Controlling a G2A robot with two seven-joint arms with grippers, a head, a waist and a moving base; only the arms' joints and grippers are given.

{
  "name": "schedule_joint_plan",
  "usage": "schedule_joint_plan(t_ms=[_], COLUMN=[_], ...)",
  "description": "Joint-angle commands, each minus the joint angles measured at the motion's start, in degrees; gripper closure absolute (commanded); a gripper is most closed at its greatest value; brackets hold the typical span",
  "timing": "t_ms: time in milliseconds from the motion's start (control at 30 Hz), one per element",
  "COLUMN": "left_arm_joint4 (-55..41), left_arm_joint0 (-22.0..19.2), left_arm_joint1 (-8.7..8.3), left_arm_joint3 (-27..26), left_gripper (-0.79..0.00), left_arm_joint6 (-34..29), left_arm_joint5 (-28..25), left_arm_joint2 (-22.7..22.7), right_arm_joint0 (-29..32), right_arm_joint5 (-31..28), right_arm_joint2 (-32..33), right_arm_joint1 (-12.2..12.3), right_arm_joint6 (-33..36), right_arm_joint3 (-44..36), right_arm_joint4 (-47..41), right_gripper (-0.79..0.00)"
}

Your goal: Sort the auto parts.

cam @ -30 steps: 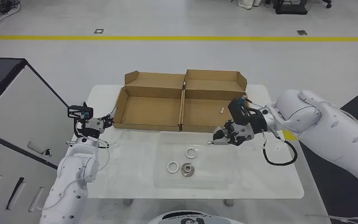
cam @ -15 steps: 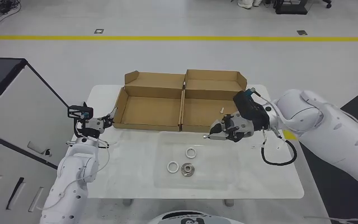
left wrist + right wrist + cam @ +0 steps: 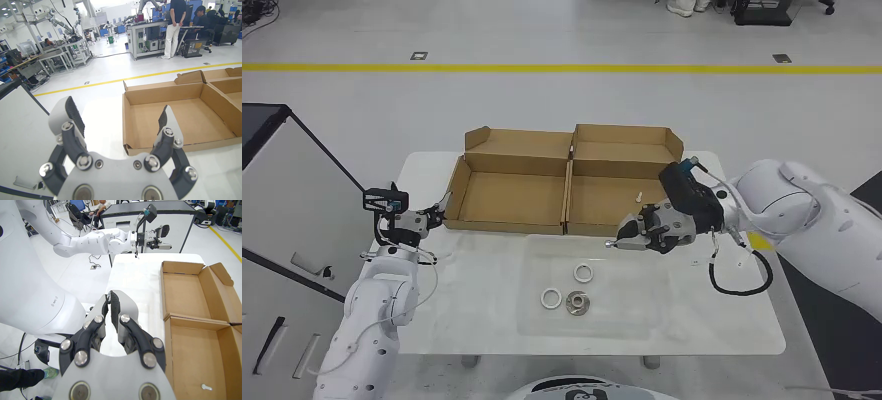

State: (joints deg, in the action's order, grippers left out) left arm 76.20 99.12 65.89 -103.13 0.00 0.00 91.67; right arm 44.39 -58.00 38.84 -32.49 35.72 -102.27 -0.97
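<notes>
My left gripper [image 3: 117,103] sits level at the white table's [image 3: 472,290] nine o'clock edge, fingers wide. My right gripper [image 3: 110,295], beside the brown cardboard box [image 3: 594,210], pinches a small threaded metal part [image 3: 108,297]; white rings [image 3: 584,272] lie at its seven o'clock.

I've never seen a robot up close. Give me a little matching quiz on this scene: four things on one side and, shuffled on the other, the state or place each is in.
Things:
1. left hand
2. right hand
3. right-side cardboard box
4. white rings

States or places:
A. lying on the table, in front of the boxes
B. open, holding nothing
C. has one small white piece inside
D. shut on a small threaded piece

Pairs: 1-B, 2-D, 3-C, 4-A.
</notes>
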Motion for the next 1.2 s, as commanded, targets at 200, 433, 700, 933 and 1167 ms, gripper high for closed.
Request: schedule_joint_plan(t_ms=[200,433,700,933,1167], left_arm_joint4=[0.0,0.0,0.0,0.0,0.0], left_arm_joint0=[0.0,0.0,0.0,0.0,0.0], left_arm_joint1=[0.0,0.0,0.0,0.0,0.0], left_arm_joint3=[0.0,0.0,0.0,0.0,0.0], left_gripper=[-0.785,-0.785,-0.785,-0.785,-0.785], left_arm_joint6=[0.0,0.0,0.0,0.0,0.0], left_arm_joint5=[0.0,0.0,0.0,0.0,0.0], left_arm_joint2=[0.0,0.0,0.0,0.0,0.0], right_arm_joint0=[1.1,3.3,6.0,6.6,5.7], right_arm_joint5=[1.4,0.0,0.0,0.0,0.0], right_arm_joint2=[0.0,1.5,2.9,5.3,4.1], right_arm_joint1=[-0.2,-0.1,-0.6,-2.8,-5.2], right_arm_joint6=[-2.1,-4.0,-1.4,10.6,10.6], right_arm_joint3=[-0.2,3.3,-0.1,-0.7,-1.2], right_arm_joint4=[-1.0,-5.9,-20.4,-36.3,-39.7], right_gripper=[0.0,0.0,0.0,0.0,0.0])
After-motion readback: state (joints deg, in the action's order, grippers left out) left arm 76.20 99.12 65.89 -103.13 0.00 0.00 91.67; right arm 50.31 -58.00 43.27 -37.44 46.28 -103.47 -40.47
